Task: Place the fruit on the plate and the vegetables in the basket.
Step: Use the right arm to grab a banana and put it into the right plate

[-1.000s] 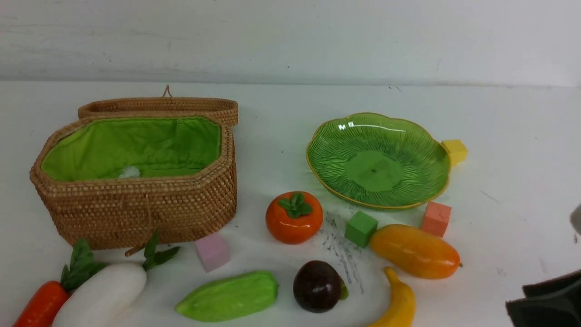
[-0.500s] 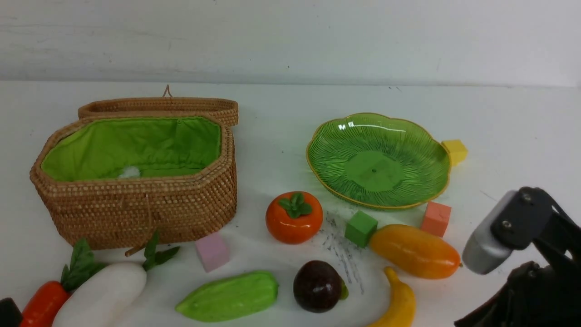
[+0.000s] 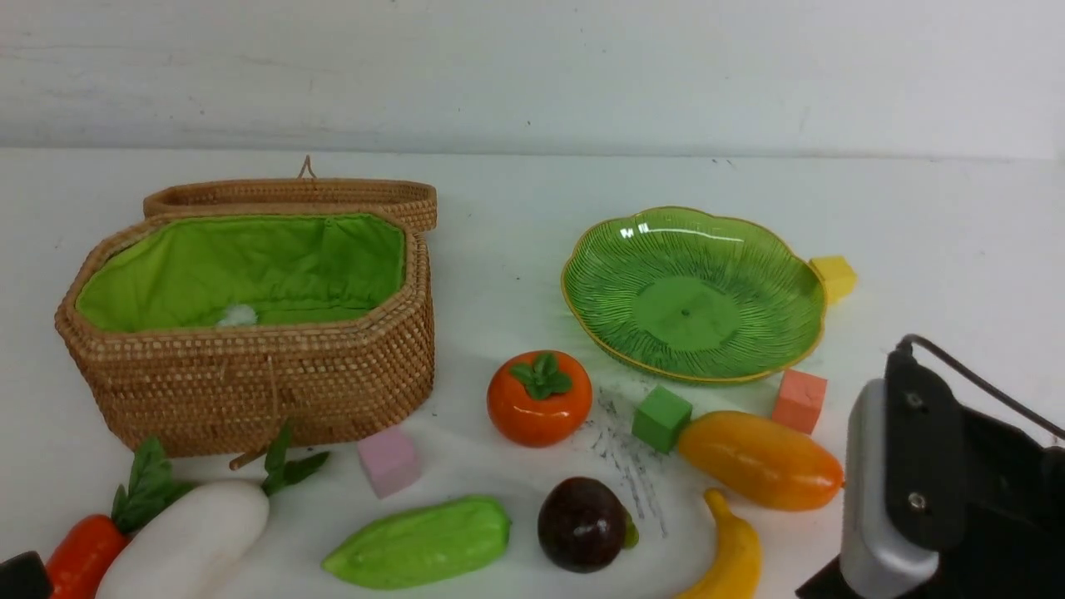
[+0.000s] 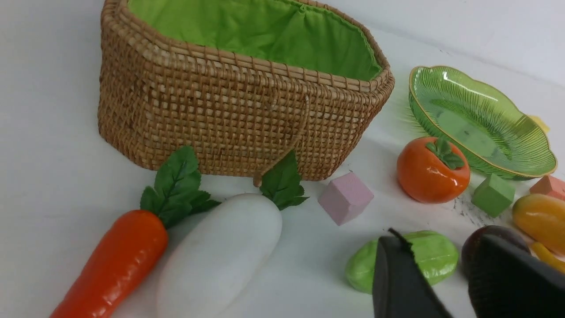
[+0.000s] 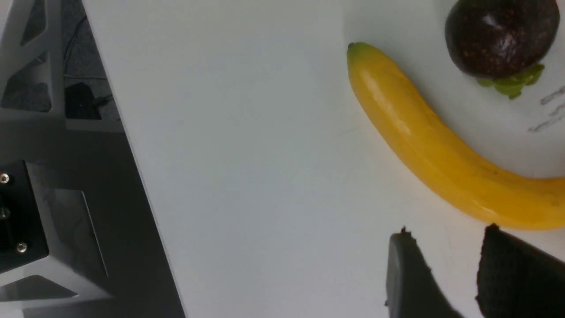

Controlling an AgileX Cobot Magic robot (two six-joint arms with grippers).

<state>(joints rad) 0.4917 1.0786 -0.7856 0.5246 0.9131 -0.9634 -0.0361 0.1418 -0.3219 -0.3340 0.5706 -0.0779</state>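
From the front, the woven wicker basket point(image 3: 250, 391) stands on the left of the white worktop point(image 3: 499, 216) with its lid point(image 3: 291, 195) thrown back, so the green cloth lining is open to receive. The ribbed, scalloped green plate point(image 3: 691, 291) lies bare on the right. Nothing is sorted yet. The glossy round persimmon point(image 3: 539, 398), oblong mango point(image 3: 760, 459), dark mangosteen point(image 3: 581, 524) and curved banana point(image 3: 732, 557) lie in front of the plate. The ridged gourd point(image 3: 418, 542), smooth white radish point(image 3: 187, 537) and carrot point(image 3: 79, 553) lie in front of the basket, and a pink foam cube point(image 3: 388, 460) sits between the two groups. The right arm point(image 3: 923, 482) rises at the near right edge, close to the fruit. In the left wrist view the left jaws stand apart and empty near the gourd, while radish and carrot lie side by side with their leaves toward the basket wall. In the right wrist view the right jaws are likewise parted and hold nothing, just beside the banana's slick body, which is probably the first pick.
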